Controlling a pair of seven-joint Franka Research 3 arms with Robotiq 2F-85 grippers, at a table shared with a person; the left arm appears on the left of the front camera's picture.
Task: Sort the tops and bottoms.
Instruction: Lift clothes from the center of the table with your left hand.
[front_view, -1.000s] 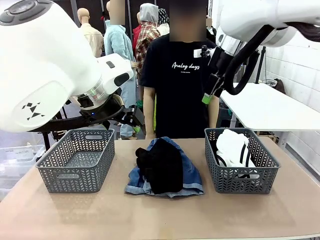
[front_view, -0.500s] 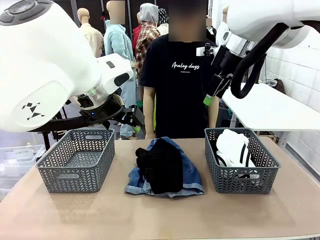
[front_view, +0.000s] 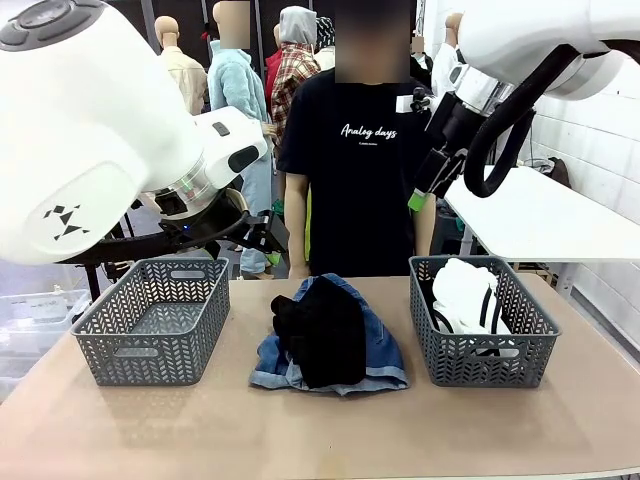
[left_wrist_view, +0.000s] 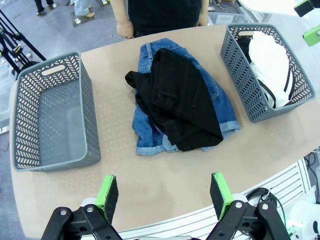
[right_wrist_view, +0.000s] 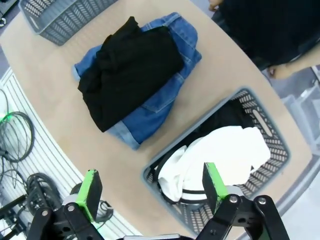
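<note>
- Plain black soft-fabric top (front_view: 322, 335): crumpled over blue denim bottoms (front_view: 382, 348), middle of tan desk (front_view: 320, 432), between two grey lattice plastic baskets (front_view: 150, 352).
- Left hand (left_wrist_view: 164, 195): above desk, fingers apart, empty.
- Right hand (right_wrist_view: 151, 189): aloft, fingers apart, empty.

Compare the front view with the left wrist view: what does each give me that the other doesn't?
Front view: the person's printed T-shirt and the right gripper, open, raised above table level. Left wrist view: the left gripper open, looking down from above. Shared: the black top lying on the denim bottoms between the left basket and the right basket, which holds white clothing.
</note>
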